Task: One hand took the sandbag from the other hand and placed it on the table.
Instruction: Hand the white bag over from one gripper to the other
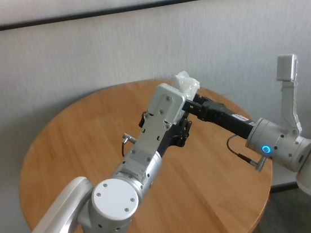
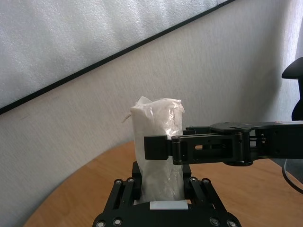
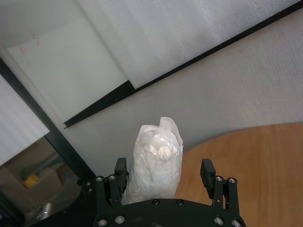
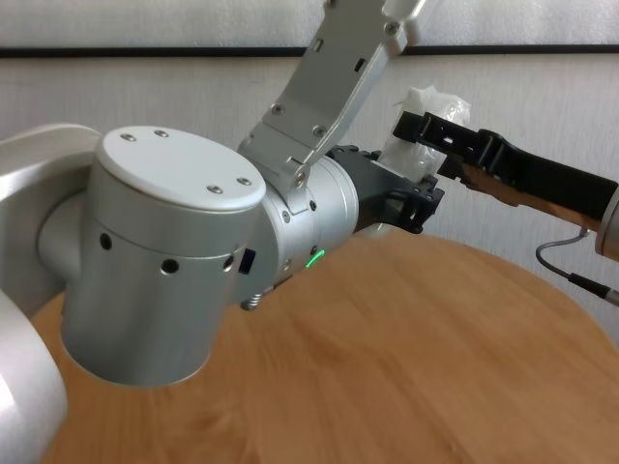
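Note:
The white crinkled sandbag [image 1: 187,82] [image 2: 158,142] [image 3: 156,161] [image 4: 426,116] stands upright in the air above the far part of the round wooden table [image 1: 90,136] [image 4: 387,338]. My left gripper [image 2: 161,191] [image 4: 411,198], the short one with the green light, is shut on the bag's lower end. The long, slim right gripper [image 3: 163,172] [image 1: 194,101], with the blue ring on its wrist, reaches in from the right. Its fingers [image 2: 163,147] straddle the middle of the bag. It is open, with a gap showing beside one finger.
A pale wall with a dark strip [image 1: 142,7] rises right behind the table's far edge. A silver upright part of the right arm [image 1: 287,77] stands at the far right. My left forearm [image 1: 148,146] crosses the middle of the table.

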Controlling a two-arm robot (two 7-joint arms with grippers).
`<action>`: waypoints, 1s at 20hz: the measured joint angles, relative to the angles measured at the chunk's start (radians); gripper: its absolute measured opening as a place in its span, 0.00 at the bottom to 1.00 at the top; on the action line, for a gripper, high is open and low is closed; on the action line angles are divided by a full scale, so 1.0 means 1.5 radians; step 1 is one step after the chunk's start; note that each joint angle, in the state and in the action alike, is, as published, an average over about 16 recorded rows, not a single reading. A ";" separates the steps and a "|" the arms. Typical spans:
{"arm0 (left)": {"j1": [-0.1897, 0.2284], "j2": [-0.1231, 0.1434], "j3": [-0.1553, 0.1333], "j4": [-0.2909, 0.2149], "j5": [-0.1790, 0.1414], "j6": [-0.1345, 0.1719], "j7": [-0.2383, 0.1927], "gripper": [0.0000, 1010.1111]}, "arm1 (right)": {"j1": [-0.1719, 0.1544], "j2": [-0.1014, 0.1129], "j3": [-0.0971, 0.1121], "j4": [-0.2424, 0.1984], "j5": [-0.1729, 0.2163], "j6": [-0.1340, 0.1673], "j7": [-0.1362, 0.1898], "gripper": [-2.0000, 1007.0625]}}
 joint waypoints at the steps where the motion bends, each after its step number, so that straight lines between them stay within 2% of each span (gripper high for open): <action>1: 0.000 0.000 0.000 0.000 0.000 0.000 0.000 0.50 | 0.000 0.000 0.000 0.000 0.000 0.000 0.000 0.94; 14: 0.000 0.000 0.000 0.000 0.000 0.000 0.000 0.50 | -0.001 0.000 0.001 -0.002 -0.001 0.000 0.001 0.65; 20: 0.000 0.000 0.000 0.000 0.000 0.000 0.000 0.50 | -0.001 0.000 0.001 -0.002 -0.001 0.000 0.001 0.58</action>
